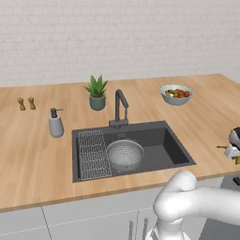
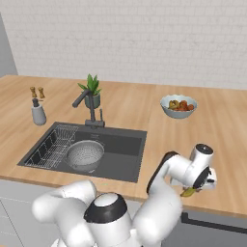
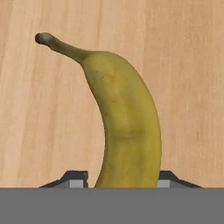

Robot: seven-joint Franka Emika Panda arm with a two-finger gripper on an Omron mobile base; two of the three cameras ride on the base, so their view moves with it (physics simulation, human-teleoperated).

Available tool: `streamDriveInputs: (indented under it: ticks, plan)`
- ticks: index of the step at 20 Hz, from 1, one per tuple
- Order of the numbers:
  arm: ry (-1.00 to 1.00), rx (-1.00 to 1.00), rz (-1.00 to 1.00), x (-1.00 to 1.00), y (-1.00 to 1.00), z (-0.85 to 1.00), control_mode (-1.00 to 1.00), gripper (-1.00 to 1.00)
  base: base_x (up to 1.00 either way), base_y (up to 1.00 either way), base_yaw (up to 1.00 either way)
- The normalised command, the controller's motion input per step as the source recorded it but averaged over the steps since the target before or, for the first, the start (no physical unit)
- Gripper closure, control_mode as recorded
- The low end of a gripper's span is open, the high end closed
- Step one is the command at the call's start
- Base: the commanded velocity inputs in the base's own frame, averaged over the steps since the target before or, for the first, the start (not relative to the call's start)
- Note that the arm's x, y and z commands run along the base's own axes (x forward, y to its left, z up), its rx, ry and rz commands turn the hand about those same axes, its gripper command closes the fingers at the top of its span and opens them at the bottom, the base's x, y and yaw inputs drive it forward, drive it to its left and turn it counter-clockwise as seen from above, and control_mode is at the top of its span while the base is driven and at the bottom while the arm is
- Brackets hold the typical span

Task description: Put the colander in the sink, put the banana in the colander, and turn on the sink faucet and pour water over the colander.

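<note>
The banana [image 3: 124, 122] lies on the wooden counter [image 2: 226, 144] to the right of the sink [image 1: 173, 147]. It is yellow with a dark stem tip. My gripper [image 3: 122, 178] is down over it, open, one finger tip on each side of its lower end. From the right base view the gripper [image 2: 194, 189] sits near the counter's front edge, with the banana [image 2: 187, 192] peeking out beneath it. The grey perforated colander [image 1: 124, 154] stands upright in the sink basin, beside the wire rack [image 1: 92, 154]. The dark sink faucet [image 1: 120, 108] rises behind the basin, its spout over the sink.
A pale bowl of colourful fruit [image 1: 176, 93] sits at the back right of the counter. A potted plant [image 1: 97, 92] stands behind the faucet. At the left are a soap dispenser [image 1: 56, 123] and two small shakers [image 1: 26, 103]. A white brick wall backs the counter.
</note>
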Motion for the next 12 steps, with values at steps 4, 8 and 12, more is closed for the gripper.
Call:
streamDriveInputs:
  ticks: [4,8,12]
  plan:
    - [-0.38,0.00,0.00,-0.42,0.99,-0.66,-1.00,1.00,0.00,0.00,0.00]
    - [-0.29,-0.01,0.00,-0.19,0.86,-0.15,-1.00,1.00,0.00,0.00,0.00]
    - [0.00,-0.11,0.01,-0.06,0.94,0.87,-1.00,1.00,0.00,0.00,0.00]
